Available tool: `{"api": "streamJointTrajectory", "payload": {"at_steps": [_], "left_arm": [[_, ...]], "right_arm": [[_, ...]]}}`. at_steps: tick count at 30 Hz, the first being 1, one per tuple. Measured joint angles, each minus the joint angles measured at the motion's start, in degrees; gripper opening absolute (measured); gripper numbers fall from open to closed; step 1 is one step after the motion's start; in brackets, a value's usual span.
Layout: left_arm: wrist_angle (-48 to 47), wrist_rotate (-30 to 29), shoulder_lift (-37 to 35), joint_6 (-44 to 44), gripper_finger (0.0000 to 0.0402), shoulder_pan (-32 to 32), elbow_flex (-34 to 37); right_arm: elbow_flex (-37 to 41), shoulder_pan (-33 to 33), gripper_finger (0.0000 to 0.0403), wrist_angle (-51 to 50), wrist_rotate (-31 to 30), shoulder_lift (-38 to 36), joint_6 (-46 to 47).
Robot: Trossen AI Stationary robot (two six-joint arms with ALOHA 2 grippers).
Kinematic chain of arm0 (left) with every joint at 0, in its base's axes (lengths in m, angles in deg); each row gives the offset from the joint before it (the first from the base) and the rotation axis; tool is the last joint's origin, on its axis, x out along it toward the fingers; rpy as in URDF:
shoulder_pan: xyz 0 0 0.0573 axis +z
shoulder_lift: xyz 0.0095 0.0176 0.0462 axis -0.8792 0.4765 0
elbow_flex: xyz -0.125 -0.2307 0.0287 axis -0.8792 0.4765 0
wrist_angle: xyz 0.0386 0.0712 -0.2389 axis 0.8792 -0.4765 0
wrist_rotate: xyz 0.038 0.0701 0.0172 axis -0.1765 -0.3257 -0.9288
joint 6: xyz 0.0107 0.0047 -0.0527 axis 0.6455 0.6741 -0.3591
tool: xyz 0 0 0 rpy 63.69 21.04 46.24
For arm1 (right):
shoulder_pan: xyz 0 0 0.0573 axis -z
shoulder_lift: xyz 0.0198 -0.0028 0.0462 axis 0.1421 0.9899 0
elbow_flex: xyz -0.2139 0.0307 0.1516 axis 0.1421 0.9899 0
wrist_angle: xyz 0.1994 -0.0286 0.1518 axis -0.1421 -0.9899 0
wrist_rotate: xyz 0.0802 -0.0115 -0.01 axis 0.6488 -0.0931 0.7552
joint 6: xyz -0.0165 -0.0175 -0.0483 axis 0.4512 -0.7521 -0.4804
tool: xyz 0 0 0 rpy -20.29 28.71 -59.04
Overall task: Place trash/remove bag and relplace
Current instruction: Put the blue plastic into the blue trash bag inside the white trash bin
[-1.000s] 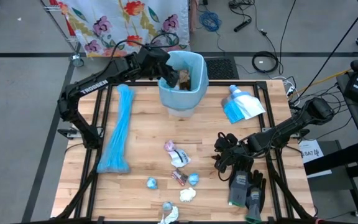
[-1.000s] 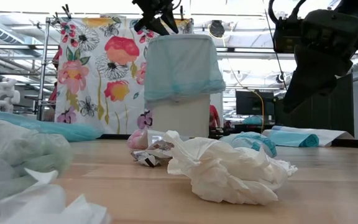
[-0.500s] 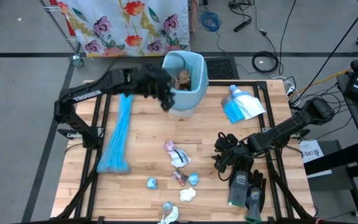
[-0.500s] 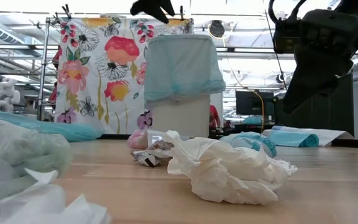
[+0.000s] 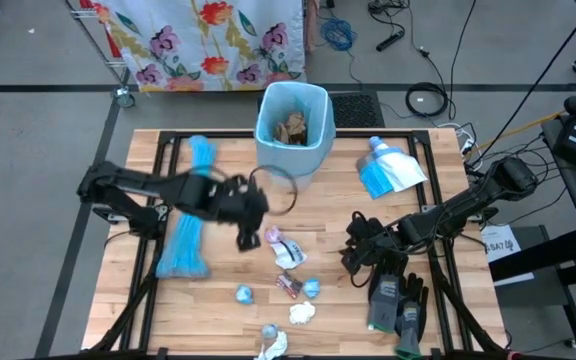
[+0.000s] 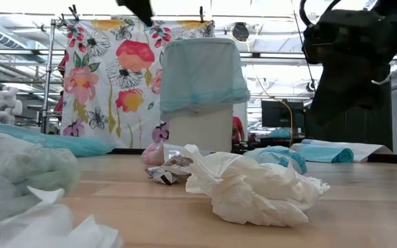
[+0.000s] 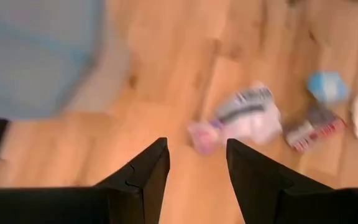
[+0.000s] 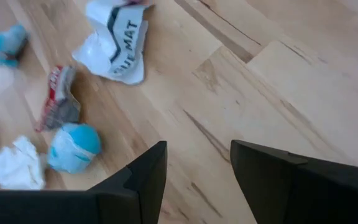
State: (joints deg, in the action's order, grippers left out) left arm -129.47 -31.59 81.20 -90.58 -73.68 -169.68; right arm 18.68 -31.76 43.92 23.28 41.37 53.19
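The left gripper [image 5: 249, 222] was open and empty, a wrapper [image 5: 286, 250] at its 4 o'clock. The wrapper looked light and crinkly; pinch its bunched middle. The right gripper [image 5: 358, 252] waited open.

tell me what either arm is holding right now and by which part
Nothing is held. The left gripper and the right gripper both show open, empty fingers above the table.

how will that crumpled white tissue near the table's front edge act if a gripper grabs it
The tissue looks loosely wadded in the low view, so it is probably very light and will squash flat between fingers. Its folds suggest it is floppy, not stiff. It seems unlikely to roll, though a push might just slide it.
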Motion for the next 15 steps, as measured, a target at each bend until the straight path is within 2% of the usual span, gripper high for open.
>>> {"api": "streamJointTrajectory", "payload": {"at_steps": [9,12,15], "left_arm": [[11.9,-0.8,-5.4,-18.1,0.0164,-15.0,19.8],[16.9,-0.1,-5.1,-21.8,0.0164,-20.2,23.7],[20.7,0.3,-3.3,-21.9,0.0164,-24.3,25.9]], "right_arm": [[0.0,0.0,0.0169,4.2,0.0,0.0,6.1],[0.0,0.0,0.0169,5.6,0.0,0.0,8.0],[0.0,0.0,0.0169,6.8,0.0,0.0,8.3]]}}
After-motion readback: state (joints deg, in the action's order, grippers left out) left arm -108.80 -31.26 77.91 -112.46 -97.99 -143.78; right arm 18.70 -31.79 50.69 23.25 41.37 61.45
